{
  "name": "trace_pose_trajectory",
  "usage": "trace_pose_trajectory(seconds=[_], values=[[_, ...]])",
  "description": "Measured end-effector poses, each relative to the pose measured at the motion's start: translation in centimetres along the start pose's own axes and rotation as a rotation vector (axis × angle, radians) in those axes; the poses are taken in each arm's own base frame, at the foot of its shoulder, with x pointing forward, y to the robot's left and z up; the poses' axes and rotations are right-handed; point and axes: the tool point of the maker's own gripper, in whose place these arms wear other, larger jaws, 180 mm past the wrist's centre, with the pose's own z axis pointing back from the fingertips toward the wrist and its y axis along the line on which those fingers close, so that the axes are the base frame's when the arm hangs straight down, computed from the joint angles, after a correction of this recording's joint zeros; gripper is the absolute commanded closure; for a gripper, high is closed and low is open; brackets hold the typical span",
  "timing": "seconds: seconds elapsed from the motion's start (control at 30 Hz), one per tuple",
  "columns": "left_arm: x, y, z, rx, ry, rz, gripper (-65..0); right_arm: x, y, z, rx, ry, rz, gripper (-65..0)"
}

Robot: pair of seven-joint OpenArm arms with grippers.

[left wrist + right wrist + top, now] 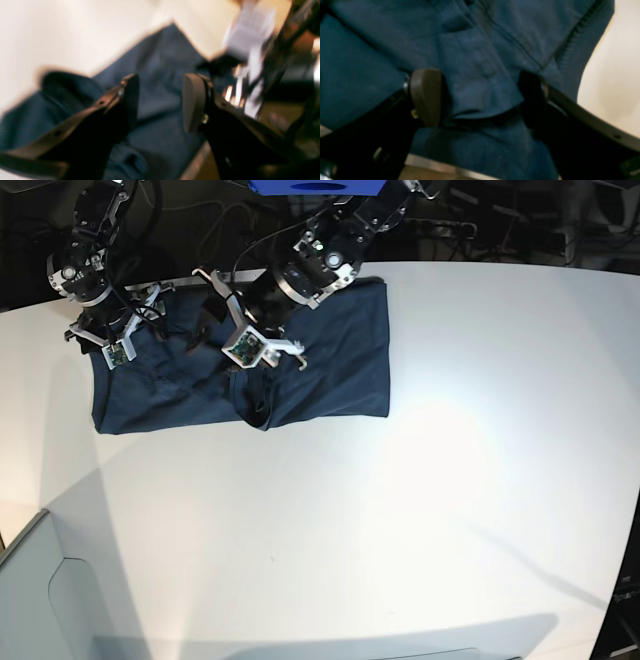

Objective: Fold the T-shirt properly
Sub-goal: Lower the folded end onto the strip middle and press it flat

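The dark navy T-shirt lies spread, with wrinkles, along the table's far edge at the upper left of the base view. My left gripper hovers over the T-shirt, open, with only flat cloth showing in the gap; in the base view this left gripper is over the shirt's middle. My right gripper is open wide and low on the T-shirt, a raised fold lying between its fingers. In the base view the right gripper sits over the shirt's left part.
The white table stretches toward the camera. Its far metal edge runs just beyond the shirt. A blue box and dark cables sit behind the arms. A grey panel stands at the bottom left.
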Motion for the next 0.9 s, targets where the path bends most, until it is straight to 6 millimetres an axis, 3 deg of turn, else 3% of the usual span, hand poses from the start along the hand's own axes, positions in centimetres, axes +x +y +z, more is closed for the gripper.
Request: trace_pose_trajectory(seconds=[0.07,0.2,0.33,0.47,0.7,0.9], values=[[-0.6,2.3,1.1,0.054,0.013,-0.007,-27.4,0.0,0.0,0.0,0.001,-0.001,-0.001,-45.3],[-4.1,8.1,3.3,0.224,0.103,0.028,-27.4,0.0,0.0,0.0,0.000,0.001,0.000,-45.3],[-7.2,10.5,4.1,0.296,0.175,0.068,-27.4,0.0,0.0,0.0,0.000,0.001,0.000,-45.3],[-8.5,9.6,2.7,0.261,0.208,0.080,-27.4,0.0,0.1,0.0,0.001,0.000,-0.002,-45.3],[-9.1,5.2,-1.9,0.130,0.239,0.054,-27.4,0.0,0.1,0.0,0.001,0.000,-0.002,-45.3],[-6.9,2.3,-4.1,0.047,0.196,0.020,-27.4,0.0,0.1,0.0,0.001,0.000,-0.003,-45.5]])
